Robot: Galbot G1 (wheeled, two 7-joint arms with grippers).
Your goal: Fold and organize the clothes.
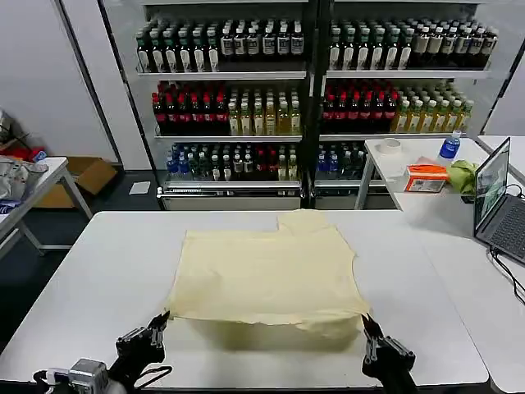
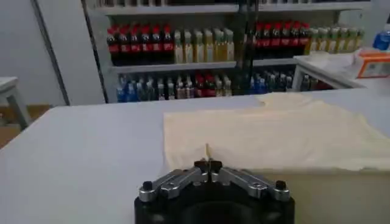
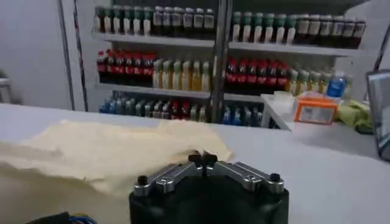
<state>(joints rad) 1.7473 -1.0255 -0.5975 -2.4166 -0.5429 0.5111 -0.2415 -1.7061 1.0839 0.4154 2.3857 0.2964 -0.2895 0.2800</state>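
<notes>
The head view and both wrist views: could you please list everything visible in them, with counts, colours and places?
Pale yellow short-sleeved T-shirt: one, spread partly folded on the centre table.
White work table: one, under the shirt.
Bottle shelves: dark, red, yellow-green and blue bottles in rows, behind.
Orange-and-white box: one, right side table.
Blue-capped bottle: one, same table.
Laptop: one, far right.
Cardboard box: one, floor left.
Left gripper: black, shut on the shirt's near-left corner.
Right gripper: black, shut on the near-right corner.

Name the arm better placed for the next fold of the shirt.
Neither alone: left gripper pinches the shirt's near left corner, right gripper the near right. Equally placed, they should probably fold together.
</notes>
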